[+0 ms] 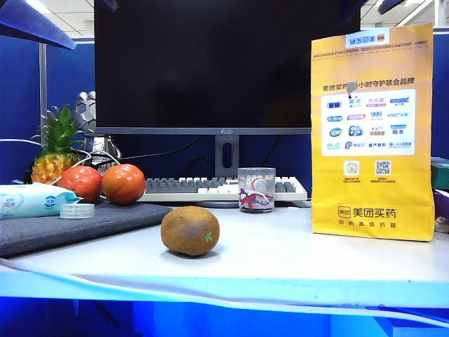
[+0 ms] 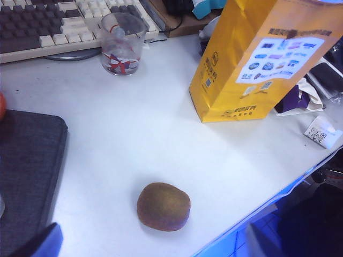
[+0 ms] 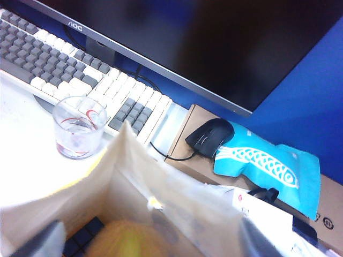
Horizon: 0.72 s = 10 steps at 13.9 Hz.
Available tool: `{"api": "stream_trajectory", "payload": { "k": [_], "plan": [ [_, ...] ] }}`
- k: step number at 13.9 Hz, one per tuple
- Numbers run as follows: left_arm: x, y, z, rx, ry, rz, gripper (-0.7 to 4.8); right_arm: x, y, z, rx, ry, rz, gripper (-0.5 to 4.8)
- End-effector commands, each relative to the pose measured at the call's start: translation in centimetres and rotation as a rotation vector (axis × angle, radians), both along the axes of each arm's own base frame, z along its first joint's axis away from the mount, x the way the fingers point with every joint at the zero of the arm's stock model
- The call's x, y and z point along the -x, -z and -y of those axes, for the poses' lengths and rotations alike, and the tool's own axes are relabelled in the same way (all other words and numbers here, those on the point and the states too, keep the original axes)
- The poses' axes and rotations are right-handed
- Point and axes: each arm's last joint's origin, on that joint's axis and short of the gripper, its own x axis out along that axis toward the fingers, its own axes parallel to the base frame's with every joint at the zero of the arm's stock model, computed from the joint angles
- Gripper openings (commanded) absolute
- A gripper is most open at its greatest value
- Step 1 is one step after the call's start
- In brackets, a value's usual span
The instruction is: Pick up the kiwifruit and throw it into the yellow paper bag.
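Left claw: the left claw (image 2: 153, 247) hangs over the near edge of the surface (image 2: 161, 134); only its two fingertips (image 2: 40, 242) show at the frame's rim, set wide apart, holding and touching nothing.
Speckled kiwifruit: an olive-brown fruit with a small green speck (image 1: 189, 230) lies alone on the surface near the front edge, under the left claw and well apart from the bag.
Grey mat: a dark pad (image 1: 77, 221) lies on the left of the exterior view and carries two tomatoes (image 1: 105, 184).
Yellow paper bag: the yellow paper bag (image 1: 372, 140) stands upright on the right, mouth open.
Right claw: the right claw (image 3: 147, 247) is above the bag's open mouth, its blurred fingers (image 3: 37, 241) spread apart and clear of the thing between them.
Kiwifruit: a blurred, rounded brown-yellow shape (image 3: 126, 235) inside the bag's walls, below the right claw; too blurred to tell its markings.
Glass: a clear tumbler (image 1: 256, 189) stands just before the keyboard (image 1: 203, 187).
Monitor: a dark screen (image 1: 224, 63) stands at the back.
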Motion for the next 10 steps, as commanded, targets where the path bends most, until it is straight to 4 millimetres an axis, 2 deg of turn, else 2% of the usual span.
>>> {"api": "stream_trajectory", "payload": {
  "k": [1, 2, 4, 5, 6, 7, 8, 10],
  "plan": [
    [0.8, -1.3, -0.1, 0.047, 0.047, 0.082, 4.79, 1.0, -2.2, 0.3, -0.075, 0.008, 0.139, 4.79],
    [1.5, -2.0, -0.4, 0.049, 0.047, 0.148, 4.79, 2.0, -3.1, 0.6, -0.115, 0.014, 0.174, 4.79],
    [3.6, -3.9, -1.2, 0.048, 0.031, 0.311, 4.79, 5.7, -5.7, 1.7, -0.235, 0.029, 0.273, 4.79],
    [4.5, -4.3, -1.7, 0.023, -0.023, 0.358, 4.79, 7.8, -6.5, 2.2, -0.288, 0.019, 0.309, 4.79],
    [5.8, -4.6, -2.3, -0.014, -0.071, 0.396, 4.79, 10.8, -6.8, 3.0, -0.357, -0.011, 0.368, 4.79],
    [6.7, -4.7, -2.7, -0.037, -0.104, 0.415, 4.79, 12.8, -6.4, 3.5, -0.406, -0.021, 0.403, 4.79],
    [8.0, -4.5, -3.4, -0.079, -0.155, 0.465, 4.79, 16.0, -4.4, 4.4, -0.494, -0.057, 0.446, 4.79],
    [9.9, -3.4, -4.1, -0.056, -0.182, 0.527, 4.79, 19.0, 0.3, 5.2, -0.615, -0.101, 0.487, 4.79]
  ]
}}
